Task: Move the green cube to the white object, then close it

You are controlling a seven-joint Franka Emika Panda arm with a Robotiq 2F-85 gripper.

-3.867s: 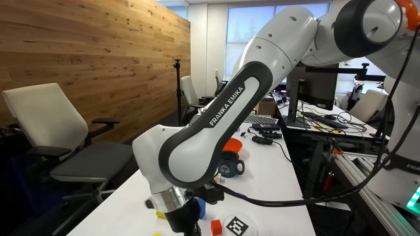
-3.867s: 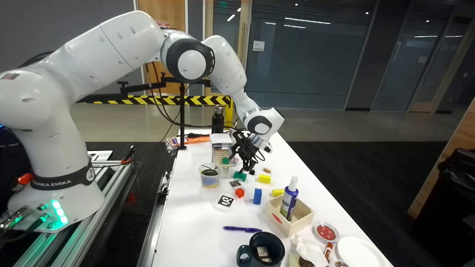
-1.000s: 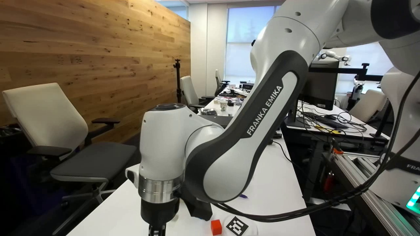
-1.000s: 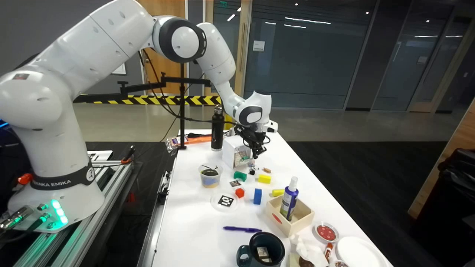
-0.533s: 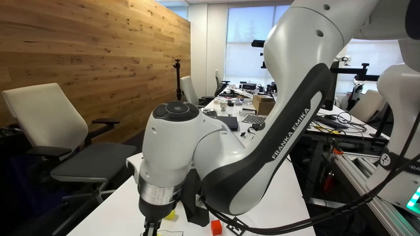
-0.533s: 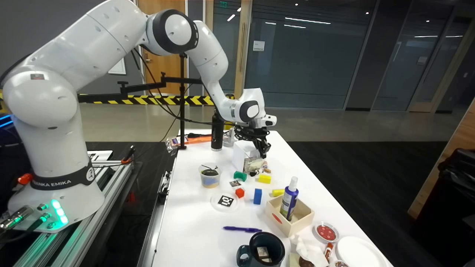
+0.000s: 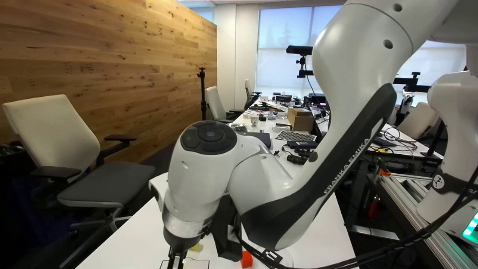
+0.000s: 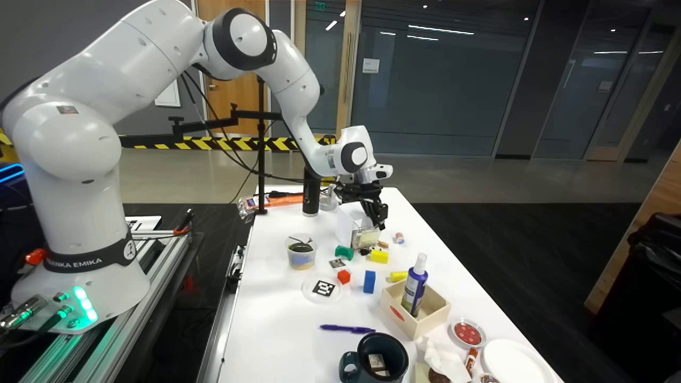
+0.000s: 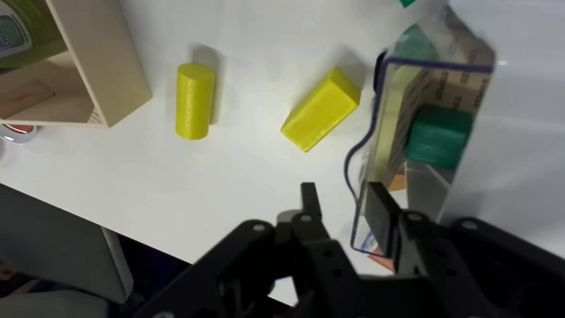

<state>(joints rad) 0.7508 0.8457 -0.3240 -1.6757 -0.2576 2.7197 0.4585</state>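
Observation:
The white object stands on the table, in the wrist view a white box with a clear dark-edged drawer sticking out. Inside that drawer lies the green cube, seen from above; the exterior views do not show it. My gripper is open over the drawer's front. The drawer's clear front wall passes between the fingers, close to the right-hand finger, which reaches inside; the left-hand finger is outside, apart from the wall. In an exterior view the gripper hangs beside the box.
A yellow block, a yellow cylinder and a wooden box lie nearby. A green arch-like block, a red cube and a blue block stand in front. A black bottle is behind the white object.
The white object has shifted and turned rightward in an exterior view, its drawer now facing the gripper. The gripper's fingers have moved closer together. A small pinkish piece has come into sight beside the drawer.

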